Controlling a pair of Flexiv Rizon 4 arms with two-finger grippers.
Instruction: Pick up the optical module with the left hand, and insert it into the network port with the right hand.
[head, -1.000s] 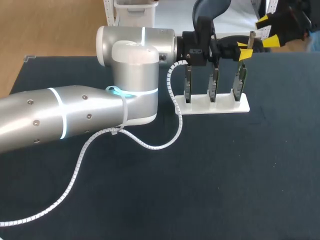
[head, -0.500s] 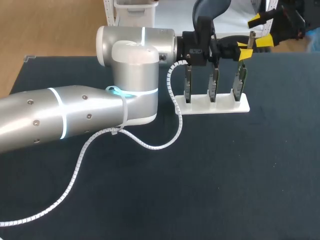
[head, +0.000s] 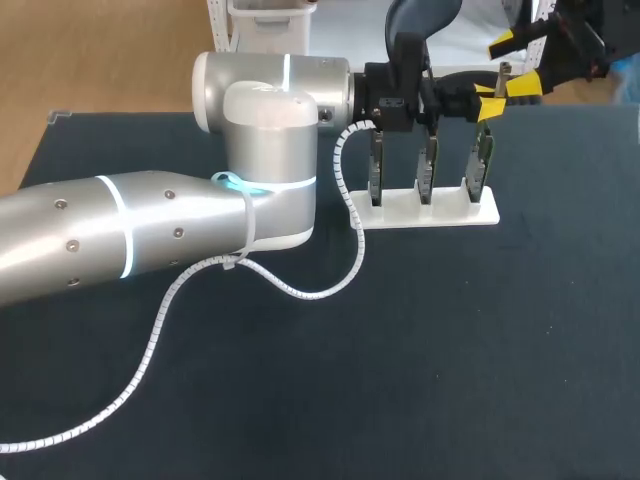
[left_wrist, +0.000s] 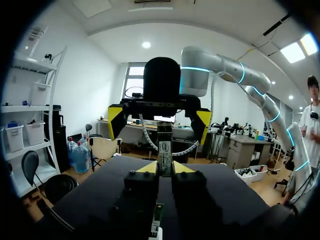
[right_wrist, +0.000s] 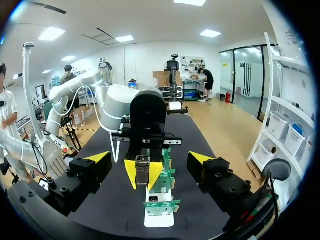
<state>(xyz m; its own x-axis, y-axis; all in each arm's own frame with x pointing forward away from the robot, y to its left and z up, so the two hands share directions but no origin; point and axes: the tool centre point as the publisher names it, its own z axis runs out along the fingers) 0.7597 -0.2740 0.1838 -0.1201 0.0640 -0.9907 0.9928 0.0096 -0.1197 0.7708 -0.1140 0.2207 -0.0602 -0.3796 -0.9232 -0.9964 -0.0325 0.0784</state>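
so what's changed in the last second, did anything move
The right tool, open, has moved in from the right toward the optical module and is now close beside it in the head view. Nothing was taken hold of or let go. The left tool stays shut on the optical module, above the white stand, which has not shifted.

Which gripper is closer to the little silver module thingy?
Left. The left gripper is shut on the optical module, one finger on each side. The right gripper is open, facing the module but not touching it.
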